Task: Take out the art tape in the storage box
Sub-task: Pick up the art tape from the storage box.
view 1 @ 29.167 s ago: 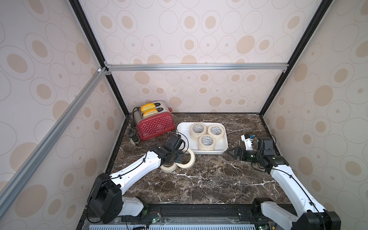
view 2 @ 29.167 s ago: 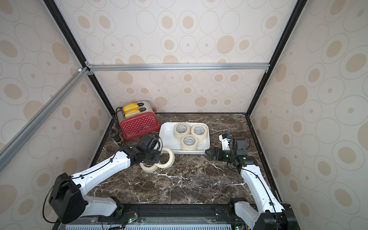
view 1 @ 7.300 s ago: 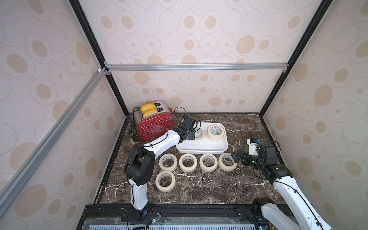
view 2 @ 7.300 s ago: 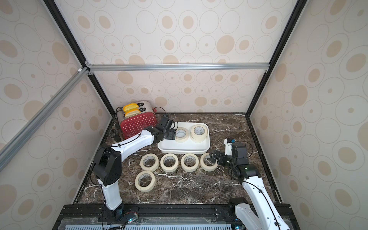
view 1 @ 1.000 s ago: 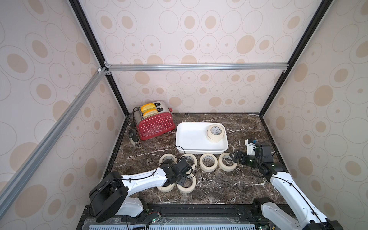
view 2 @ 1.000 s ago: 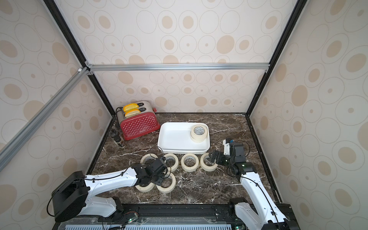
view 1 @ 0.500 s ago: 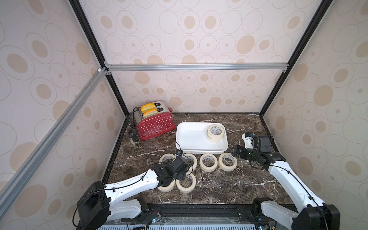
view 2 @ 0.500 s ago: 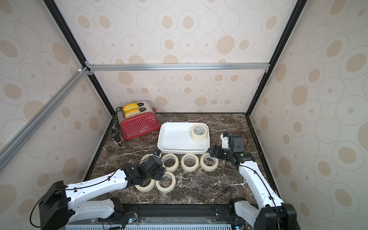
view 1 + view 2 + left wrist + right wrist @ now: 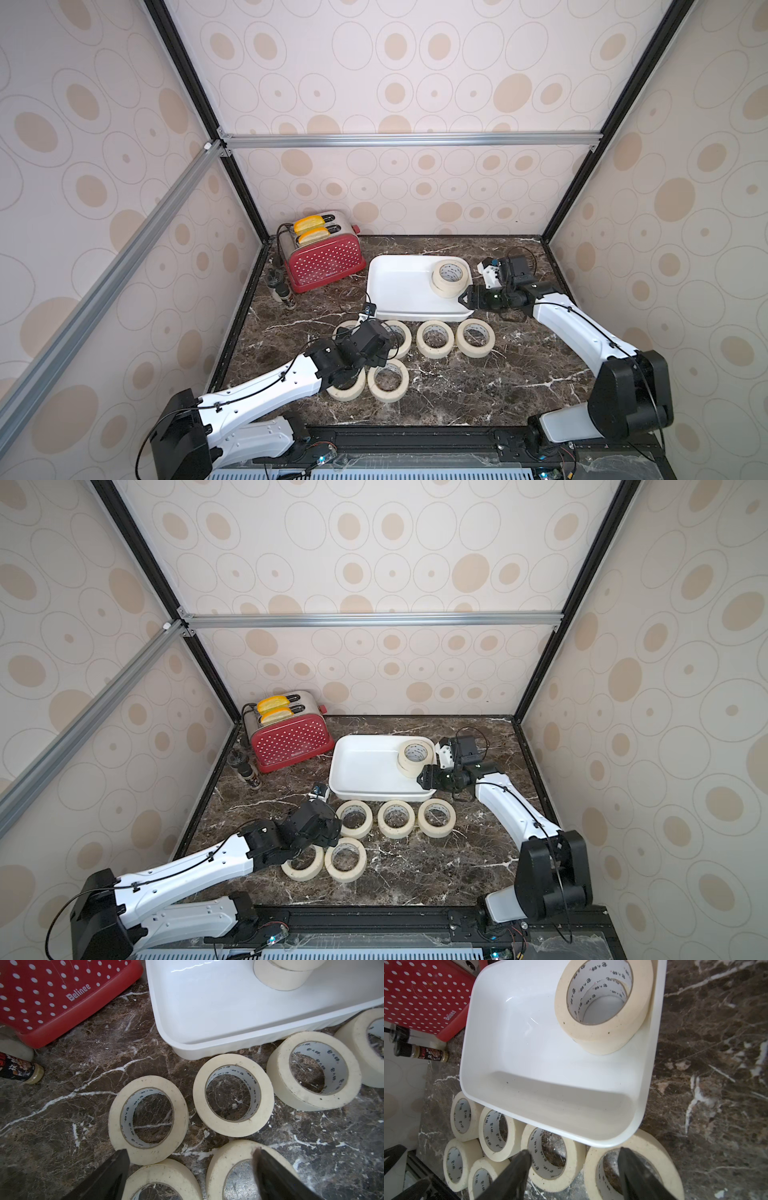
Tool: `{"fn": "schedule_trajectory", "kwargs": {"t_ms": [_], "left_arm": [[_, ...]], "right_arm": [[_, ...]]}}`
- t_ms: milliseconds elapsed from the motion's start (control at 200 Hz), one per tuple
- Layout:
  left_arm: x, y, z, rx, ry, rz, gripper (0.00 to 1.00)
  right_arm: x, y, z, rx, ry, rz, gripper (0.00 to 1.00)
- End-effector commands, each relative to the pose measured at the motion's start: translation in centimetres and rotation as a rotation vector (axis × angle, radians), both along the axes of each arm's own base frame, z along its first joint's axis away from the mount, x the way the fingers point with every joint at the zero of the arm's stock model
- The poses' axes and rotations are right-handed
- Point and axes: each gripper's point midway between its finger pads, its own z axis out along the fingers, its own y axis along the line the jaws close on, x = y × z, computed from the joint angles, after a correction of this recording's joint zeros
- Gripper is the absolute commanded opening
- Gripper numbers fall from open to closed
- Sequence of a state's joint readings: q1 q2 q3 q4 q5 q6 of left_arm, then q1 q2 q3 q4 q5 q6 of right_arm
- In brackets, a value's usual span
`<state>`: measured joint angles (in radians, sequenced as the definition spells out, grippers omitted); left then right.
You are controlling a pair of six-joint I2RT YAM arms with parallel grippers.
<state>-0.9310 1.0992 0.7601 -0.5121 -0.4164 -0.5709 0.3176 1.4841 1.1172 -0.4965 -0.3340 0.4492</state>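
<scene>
Two tape rolls (image 9: 448,277) stacked in the box (image 9: 399,291) and six more on the table (image 9: 457,386) all lie holes-up; left gripper (image 9: 191,1152) and right gripper (image 9: 575,1151) spread, empty.

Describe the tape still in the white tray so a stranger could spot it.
Find the red white-dotted toaster at the back; the shallow white plastic tray lies beside it. In the tray's far right corner stands a stack of two cream masking-tape rolls, the only rolls not lying singly on the dark marble tabletop.
</scene>
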Motion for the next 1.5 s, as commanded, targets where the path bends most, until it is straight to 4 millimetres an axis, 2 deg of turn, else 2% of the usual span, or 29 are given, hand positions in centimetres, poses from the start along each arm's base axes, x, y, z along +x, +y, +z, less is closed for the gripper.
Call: {"fn": "schedule_trajectory", "kwargs": {"t_ms": [0, 240, 461, 686, 1057, 1277, 1492], "left_arm": [[0.7, 0.2, 3.0, -0.002, -0.072, -0.01, 0.98], [1.2, -0.7, 6.1, -0.027, -0.155, -0.08, 0.99], [1.4, -1.9, 7.6, -0.015, -0.18, -0.162, 0.99], [1.5, -2.5, 8.4, -0.006, -0.197, -0.205, 0.99], [0.7, -2.4, 8.4, 0.013, -0.172, -0.25, 0.99], [0.9, -2.6, 8.3, 0.033, -0.162, -0.25, 0.99], [1.2, -2.4, 8.4, 0.042, -0.167, -0.233, 0.99]], "right_arm": [[2.0, 0.5, 0.6, -0.062, -0.036, 0.042, 0.67], [6.6, 0.8, -0.5, -0.203, -0.04, 0.075, 0.65], [9.5, 2.3, -1.2, -0.284, -0.029, 0.133, 0.65], [10.9, 4.8, -2.4, -0.264, -0.001, 0.18, 0.65], [11.2, 7.4, -4.9, -0.284, 0.027, 0.261, 0.63], [11.4, 7.6, -6.2, -0.293, 0.053, 0.271, 0.52], [11.1, 8.1, -6.7, -0.274, 0.071, 0.303, 0.27]]}}
